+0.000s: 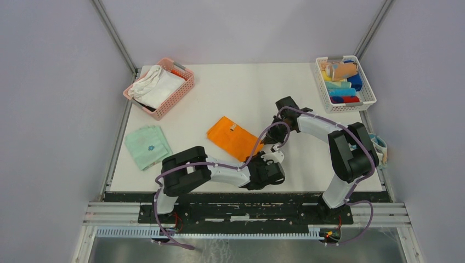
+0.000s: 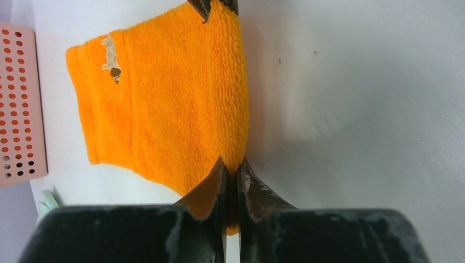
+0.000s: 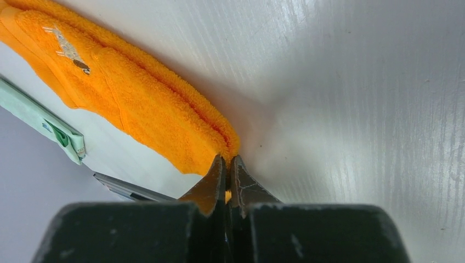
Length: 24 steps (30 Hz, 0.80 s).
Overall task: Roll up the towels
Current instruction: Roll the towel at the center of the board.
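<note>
Orange towel (image 1: 233, 138) lies flat on the table (image 1: 247, 93); I find left gripper (image 2: 232, 172) and right gripper (image 3: 226, 164) clamped on opposite ends of one edge. Shallow bites may slip; uneven pull would skew the roll.

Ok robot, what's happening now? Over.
Left claw and right claw shut on orange towel. Towel folded flat, not rolled. Nothing in the way.

Centred flat towel (image 1: 233, 138), folded towel (image 1: 147, 146) left, basket (image 1: 178, 97) far-left, crate (image 1: 367, 85) far-right

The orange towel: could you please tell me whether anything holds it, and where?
Both hold the orange towel: left gripper and right gripper pinch opposite ends of one edge.
</note>
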Each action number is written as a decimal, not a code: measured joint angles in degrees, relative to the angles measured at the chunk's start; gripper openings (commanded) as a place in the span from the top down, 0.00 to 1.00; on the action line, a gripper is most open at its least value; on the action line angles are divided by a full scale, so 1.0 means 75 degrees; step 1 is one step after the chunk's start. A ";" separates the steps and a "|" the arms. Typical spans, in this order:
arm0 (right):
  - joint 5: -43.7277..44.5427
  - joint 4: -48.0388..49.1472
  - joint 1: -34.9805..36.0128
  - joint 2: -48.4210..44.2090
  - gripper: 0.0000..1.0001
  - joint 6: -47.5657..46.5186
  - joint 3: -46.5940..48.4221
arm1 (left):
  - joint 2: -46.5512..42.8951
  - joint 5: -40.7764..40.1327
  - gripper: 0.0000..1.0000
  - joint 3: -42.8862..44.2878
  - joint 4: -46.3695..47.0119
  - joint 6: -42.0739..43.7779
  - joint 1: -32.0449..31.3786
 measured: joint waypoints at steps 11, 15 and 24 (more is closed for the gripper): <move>-0.0154 0.0740 -0.0076 -0.0399 0.56 -0.0254 -0.0163 | -0.1137 0.2396 0.97 -0.0871 0.0615 -0.0402 0.0807; -0.0321 0.1708 -0.0207 -0.1029 0.44 -0.0286 -0.0679 | -0.1751 0.4336 0.97 -0.1475 0.1268 -0.0956 0.1801; -0.0673 0.3526 -0.0271 -0.1556 0.41 -0.0405 -0.1891 | -0.1947 0.8157 0.97 -0.2457 0.3101 -0.2623 0.4194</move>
